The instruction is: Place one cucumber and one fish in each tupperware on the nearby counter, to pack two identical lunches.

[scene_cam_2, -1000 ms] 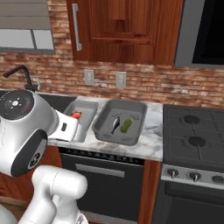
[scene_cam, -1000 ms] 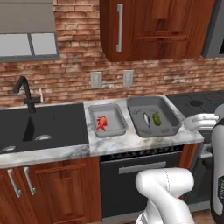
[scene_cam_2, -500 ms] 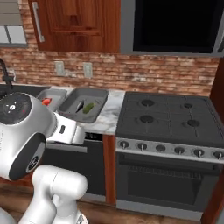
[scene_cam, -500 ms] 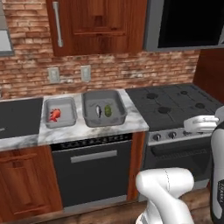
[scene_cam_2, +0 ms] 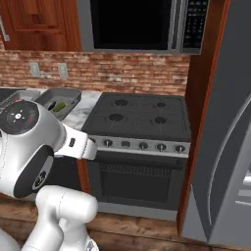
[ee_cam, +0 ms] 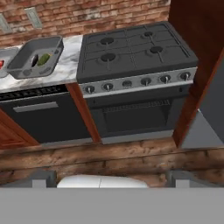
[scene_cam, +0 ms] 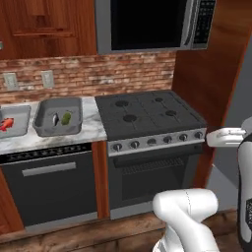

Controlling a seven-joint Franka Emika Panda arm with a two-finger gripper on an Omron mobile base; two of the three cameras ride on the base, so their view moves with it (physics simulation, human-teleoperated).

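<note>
Tupperware — far beyond open claw

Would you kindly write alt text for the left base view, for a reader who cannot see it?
A black gas stovetop over an oven fills the middle, beneath a microwave. On the marbled counter to its left sit two grey tupperware tubs: the larger holds a cucumber and a fish, the smaller, cut off at the edge, something red.

No legible text or labels.
</note>
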